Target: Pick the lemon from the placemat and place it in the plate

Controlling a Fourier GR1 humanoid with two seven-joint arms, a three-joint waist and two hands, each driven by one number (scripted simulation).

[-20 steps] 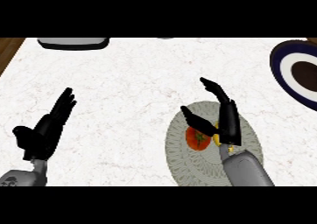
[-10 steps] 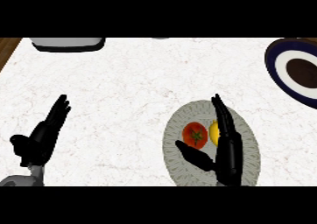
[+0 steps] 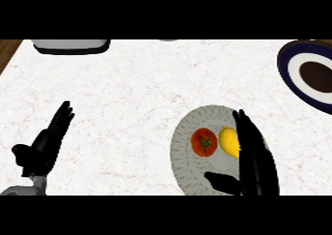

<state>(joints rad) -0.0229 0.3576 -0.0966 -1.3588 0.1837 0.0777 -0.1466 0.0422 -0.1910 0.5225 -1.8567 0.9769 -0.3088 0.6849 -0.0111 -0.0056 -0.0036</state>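
Lemon [image 3: 229, 142] lies right of tomato [image 3: 204, 142] (both on placemat [image 3: 185, 158]).

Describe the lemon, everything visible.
The lemon is small, plain yellow and smooth-looking, an oval with its long axis running up and down the head view. It lies on the round grey patterned placemat, just right of a red tomato; whether the two touch is unclear. The right hand overlaps its right edge with straight fingers, not curled round it. It is not in the dark blue-rimmed plate at the upper right.
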